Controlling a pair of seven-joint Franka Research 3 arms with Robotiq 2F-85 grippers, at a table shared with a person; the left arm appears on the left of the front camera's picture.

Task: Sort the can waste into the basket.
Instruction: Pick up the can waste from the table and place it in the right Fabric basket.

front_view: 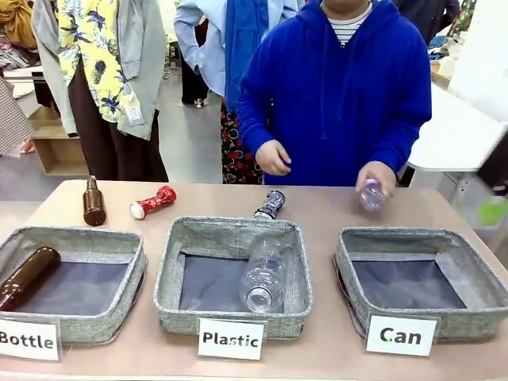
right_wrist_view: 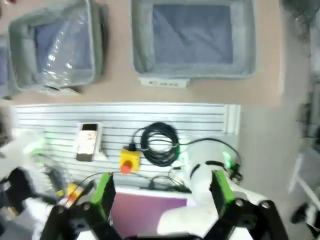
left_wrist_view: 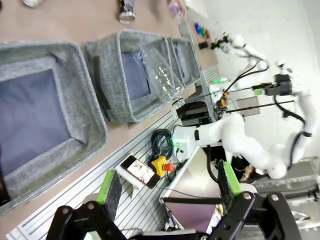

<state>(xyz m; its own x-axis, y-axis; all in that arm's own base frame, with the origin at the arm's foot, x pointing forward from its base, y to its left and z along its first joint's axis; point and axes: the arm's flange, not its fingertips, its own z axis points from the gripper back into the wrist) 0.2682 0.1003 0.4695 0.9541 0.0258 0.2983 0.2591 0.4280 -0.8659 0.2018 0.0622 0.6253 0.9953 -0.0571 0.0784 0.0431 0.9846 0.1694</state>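
Note:
The red can (front_view: 152,201) lies on its side left of the table's centre. The black can (front_view: 270,205) (left_wrist_view: 126,10) lies just behind the "Plastic" basket. The grey "Can" basket (front_view: 397,235) (right_wrist_view: 192,75) stands at the right with nothing in it. My left gripper (left_wrist_view: 169,185) is open with nothing between its fingers, high over the robot's side of the table and well away from the cans. In the blurred right wrist view my right gripper (right_wrist_view: 162,192) is open too, above the robot's base and short of the "Can" basket.
The person's hand holds a clear bottle (front_view: 371,194) behind the "Can" basket. The "Plastic" basket (front_view: 230,230) holds a clear bottle (front_view: 264,274). The "Bottle" basket (front_view: 71,236) holds a brown bottle (front_view: 28,276). Another brown bottle (front_view: 94,202) stands near the red can.

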